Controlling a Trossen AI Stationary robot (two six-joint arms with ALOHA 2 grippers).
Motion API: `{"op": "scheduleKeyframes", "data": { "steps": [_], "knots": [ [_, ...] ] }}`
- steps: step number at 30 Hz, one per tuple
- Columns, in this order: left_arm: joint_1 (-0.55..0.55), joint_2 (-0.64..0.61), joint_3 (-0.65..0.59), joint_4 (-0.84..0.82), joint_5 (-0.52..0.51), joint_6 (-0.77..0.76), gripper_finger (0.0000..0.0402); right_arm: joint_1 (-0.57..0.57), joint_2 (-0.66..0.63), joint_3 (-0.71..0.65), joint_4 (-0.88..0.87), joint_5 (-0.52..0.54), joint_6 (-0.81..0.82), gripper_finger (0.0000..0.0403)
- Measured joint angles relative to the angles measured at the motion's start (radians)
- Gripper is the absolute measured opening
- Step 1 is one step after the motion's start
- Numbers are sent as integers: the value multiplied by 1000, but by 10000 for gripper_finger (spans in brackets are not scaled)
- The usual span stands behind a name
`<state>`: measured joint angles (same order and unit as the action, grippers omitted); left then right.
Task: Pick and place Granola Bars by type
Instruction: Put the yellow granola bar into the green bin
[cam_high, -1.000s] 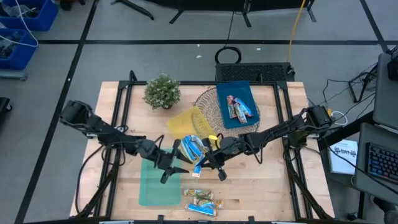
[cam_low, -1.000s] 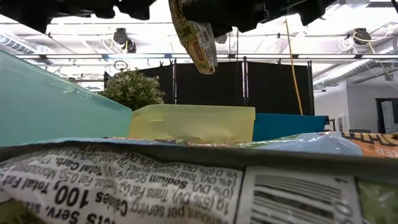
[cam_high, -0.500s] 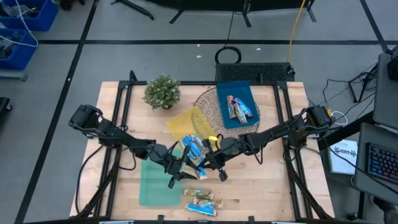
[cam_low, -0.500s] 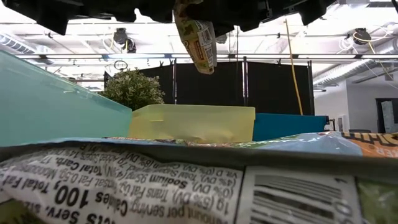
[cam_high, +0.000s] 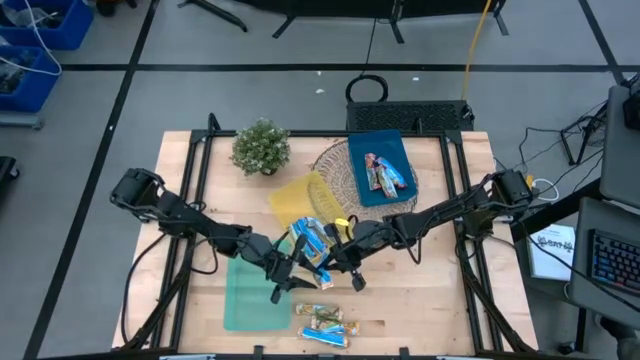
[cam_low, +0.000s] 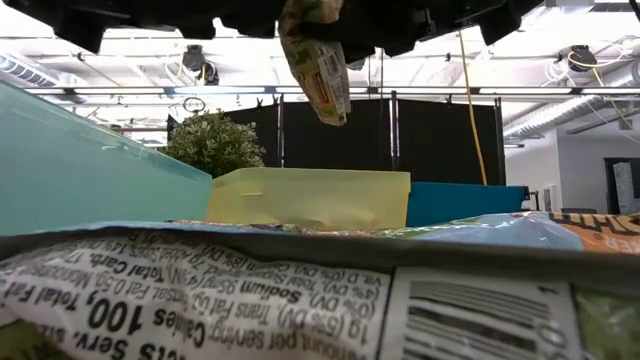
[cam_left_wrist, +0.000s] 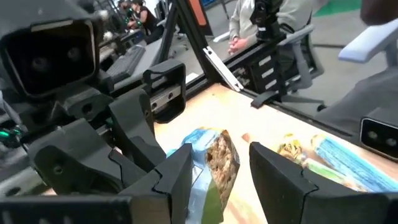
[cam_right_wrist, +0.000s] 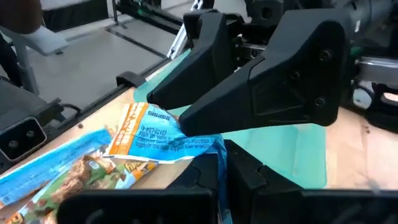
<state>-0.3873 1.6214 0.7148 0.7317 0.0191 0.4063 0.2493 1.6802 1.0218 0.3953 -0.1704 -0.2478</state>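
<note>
My right gripper is shut on a blue-and-white granola bar, held above the table's middle. In the low view the bar hangs tilted under the two grippers. My left gripper is open. In the left wrist view its two fingers stand on either side of the bar; I cannot tell whether they touch it. Three more bars lie near the table's near edge. Three others lie in the blue tray. My right gripper pinches the bar's crimped blue end between its two fingers, coming from the table's right side. The bar is lifted clear of the table and sticks out past the fingertips toward my left gripper. In the low view its free end tilts downward.
A green tray lies at the near left, under my left gripper. A yellow tray sits at the middle. The blue tray rests on a wicker mat at the far right. A potted plant stands at the far left.
My left gripper has moved toward the table's right edge, up to the held bar, and now has its open fingers on either side of it. The bar's hanging end has tipped a little.
</note>
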Motion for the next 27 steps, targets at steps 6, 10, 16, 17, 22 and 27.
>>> {"op": "scheduleKeyframes", "data": {
  "steps": [6,10,16,17,22,27],
  "knots": [
    [-23,-42,2,-38,-92,44,163,-3,0,0,48,-150,60,1],
    [-16,-56,-4,-51,-167,52,164,1,-4,2,73,-221,162,1],
    [12,-59,-2,-34,-162,22,163,0,-4,2,86,-202,195,1],
    [15,-60,-2,-28,-132,13,164,1,-4,2,85,-203,194,1],
    [4,-60,-2,5,11,-1,163,-1,-4,2,79,-202,183,1],
    [-16,-60,-2,20,41,-38,164,-2,-4,2,79,-201,176,1]
  ]
}}
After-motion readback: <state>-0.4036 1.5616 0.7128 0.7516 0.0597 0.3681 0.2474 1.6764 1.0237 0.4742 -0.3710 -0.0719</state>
